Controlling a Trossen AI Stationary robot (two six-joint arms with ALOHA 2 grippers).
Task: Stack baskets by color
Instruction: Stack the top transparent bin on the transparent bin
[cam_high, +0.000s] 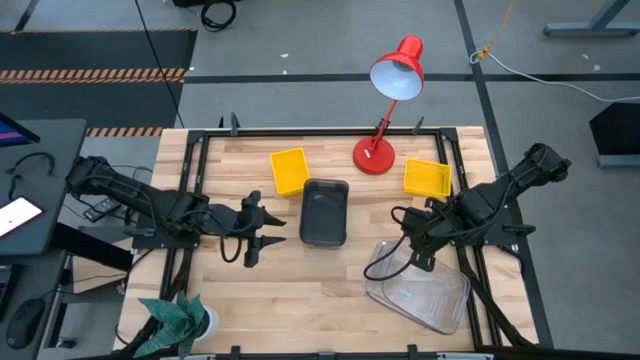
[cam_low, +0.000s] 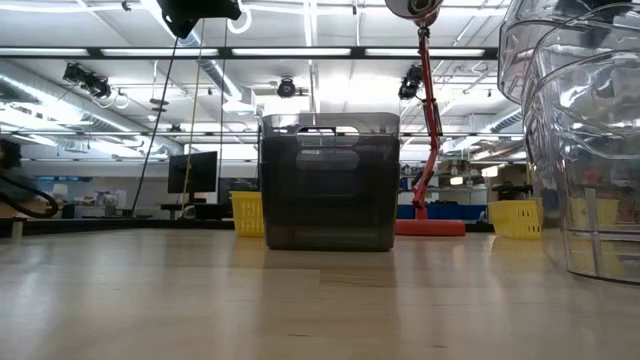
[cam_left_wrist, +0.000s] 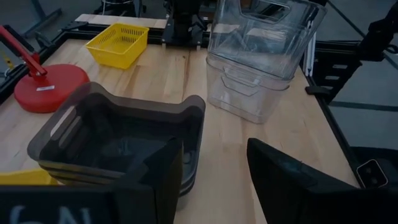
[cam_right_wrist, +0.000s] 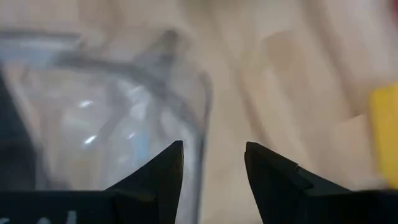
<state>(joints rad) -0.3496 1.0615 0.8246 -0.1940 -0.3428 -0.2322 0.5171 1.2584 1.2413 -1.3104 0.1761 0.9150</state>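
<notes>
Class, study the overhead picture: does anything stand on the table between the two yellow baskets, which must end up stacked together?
Yes. The red desk lamp's base stands between the left yellow basket and the right yellow basket; the dark-grey basket sits nearer, just off that line.

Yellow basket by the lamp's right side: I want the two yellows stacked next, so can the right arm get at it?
Probably yes. The yellow basket sits uncovered just beyond the right gripper, whose jaws are open and empty; the clear baskets lie on its other side.

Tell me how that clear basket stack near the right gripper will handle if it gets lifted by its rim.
The clear baskets look thin-walled and glossy, so probably light and somewhat slippery. The upper one sits tilted in the lower, so it may lift off alone. The open right gripper is at its rim; the wall may flex slightly.
</notes>
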